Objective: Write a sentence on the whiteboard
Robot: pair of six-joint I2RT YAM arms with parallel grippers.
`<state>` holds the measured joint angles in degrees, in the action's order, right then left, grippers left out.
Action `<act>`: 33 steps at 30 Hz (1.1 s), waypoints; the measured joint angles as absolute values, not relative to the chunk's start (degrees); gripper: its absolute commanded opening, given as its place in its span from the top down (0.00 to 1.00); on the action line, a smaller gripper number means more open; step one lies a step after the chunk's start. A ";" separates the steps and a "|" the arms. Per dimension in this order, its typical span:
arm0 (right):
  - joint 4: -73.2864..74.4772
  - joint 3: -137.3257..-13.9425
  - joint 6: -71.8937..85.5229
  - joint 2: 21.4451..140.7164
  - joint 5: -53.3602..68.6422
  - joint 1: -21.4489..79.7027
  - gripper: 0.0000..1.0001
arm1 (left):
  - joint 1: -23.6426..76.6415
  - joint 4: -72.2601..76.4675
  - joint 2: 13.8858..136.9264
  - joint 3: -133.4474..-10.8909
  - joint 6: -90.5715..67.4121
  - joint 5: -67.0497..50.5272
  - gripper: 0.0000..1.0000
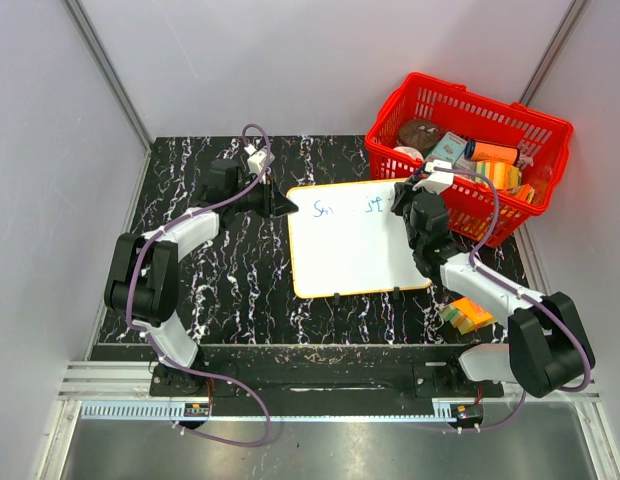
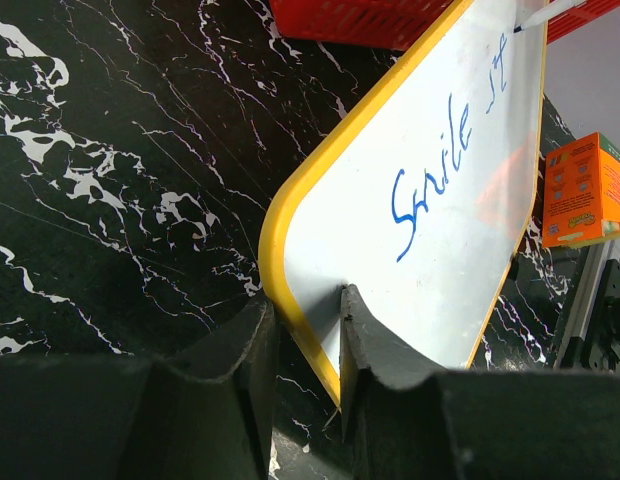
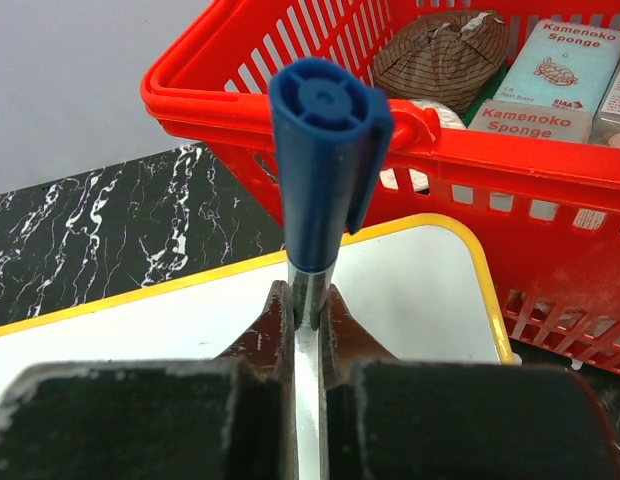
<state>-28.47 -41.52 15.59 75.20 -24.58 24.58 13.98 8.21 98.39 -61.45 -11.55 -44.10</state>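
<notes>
- The writing is partway done. The flat white board with a thin orange-yellow frame is propped at a slant mid-table on the black marbled tabletop. Its thin blue handwritten words read "Smile" and a started "st".
- The left claw pinches the board's left frame edge, pinning it. The right claw is clamped on a blue-capped marker pen, whose tip is at the "st".
- Next, I'd judge, come the remaining letters, which call for light pressure and small strokes rightward.
- The red plastic basket, full of goods, sits just beside the board's far right corner and crowds the right arm. An orange carton lies off the near right edge.
</notes>
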 measured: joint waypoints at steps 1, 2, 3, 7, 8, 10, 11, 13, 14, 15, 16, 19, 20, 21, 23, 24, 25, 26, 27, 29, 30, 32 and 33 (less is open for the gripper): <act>-28.53 -41.52 15.59 75.26 -24.60 24.58 1.00 | 13.98 8.21 98.39 -61.45 -11.55 -44.10 1.00; -28.75 -41.52 15.59 75.40 -24.60 24.58 1.00 | 13.98 8.21 98.39 -61.45 -11.55 -44.10 1.00; -28.95 -41.52 15.59 75.53 -24.58 24.58 1.00 | 13.98 8.21 98.39 -61.45 -11.55 -44.07 1.00; -29.58 -41.52 15.64 75.83 -24.45 24.58 1.00 | 13.98 8.14 98.43 -61.49 -11.55 -44.05 1.00; -29.69 -41.52 15.64 75.88 -24.40 24.58 1.00 | 13.98 8.12 98.43 -61.49 -11.55 -44.05 1.00; -29.76 -41.52 15.66 75.90 -24.34 24.58 1.00 | 13.98 8.12 98.43 -61.49 -11.55 -44.05 1.00; -29.76 -41.52 15.66 75.90 -24.34 24.58 1.00 | 13.98 8.10 98.43 -61.52 -11.55 -44.05 1.00; -29.76 -41.52 15.70 75.90 -24.14 24.58 1.00 | 13.98 8.08 98.45 -61.54 -11.55 -44.03 1.00; -29.76 -41.50 15.81 75.90 -23.90 24.58 1.00 | 13.98 8.08 98.45 -61.54 -11.55 -44.05 1.00; -29.76 -41.45 15.90 75.90 -23.73 24.58 1.00 | 13.98 8.05 98.45 -61.54 -11.55 -44.05 1.00; -29.80 -41.36 16.05 75.90 -23.31 24.58 1.00 | 13.98 8.05 98.45 -61.54 -11.55 -44.03 1.00; -30.55 -40.75 16.53 75.83 -22.85 24.58 1.00 | 13.98 8.05 98.45 -61.54 -11.55 -44.01 1.00; -30.68 -40.53 16.71 75.75 -22.81 24.58 1.00 | 13.98 8.05 98.45 -61.54 -11.55 -44.01 1.00; -30.76 -40.29 16.86 75.64 -22.74 24.58 1.00 | 13.98 8.05 98.45 -61.54 -11.55 -43.99 1.00; -30.85 -39.81 17.19 75.35 -22.39 24.58 1.00 | 13.98 8.03 98.45 -61.54 -11.55 -43.97 1.00; -30.85 -39.59 17.39 75.18 -22.26 24.58 1.00 | 13.98 8.03 98.45 -61.54 -11.53 -43.97 1.00; -30.83 -39.42 17.47 75.02 -22.00 24.58 1.00 | 13.98 8.03 98.45 -61.54 -11.53 -43.94 1.00; -30.79 -39.18 17.65 74.85 -21.80 24.58 1.00 | 13.98 8.03 98.45 -61.54 -11.55 -43.94 1.00; -30.70 -38.92 17.80 74.61 -21.67 24.58 1.00 | 13.98 8.03 98.45 -61.54 -11.55 -43.94 1.00; -30.48 -38.30 17.91 74.02 -21.39 24.58 1.00 | 13.98 8.03 98.45 -61.54 -11.55 -43.94 1.00; -30.35 -37.89 18.04 73.65 -21.34 24.58 1.00 | 13.98 8.03 98.45 -61.54 -11.55 -43.92 1.00; -30.24 -37.19 18.20 73.01 -21.34 24.58 1.00 | 13.98 8.03 98.45 -61.54 -11.55 -43.94 1.00; -30.20 -36.99 18.24 72.86 -21.34 24.58 1.00 | 13.98 8.03 98.45 -61.54 -11.53 -43.94 1.00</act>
<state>-30.20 -36.99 18.24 72.86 -21.34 24.58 13.98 8.03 98.45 -61.54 -11.53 -43.94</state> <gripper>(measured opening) 0.066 0.278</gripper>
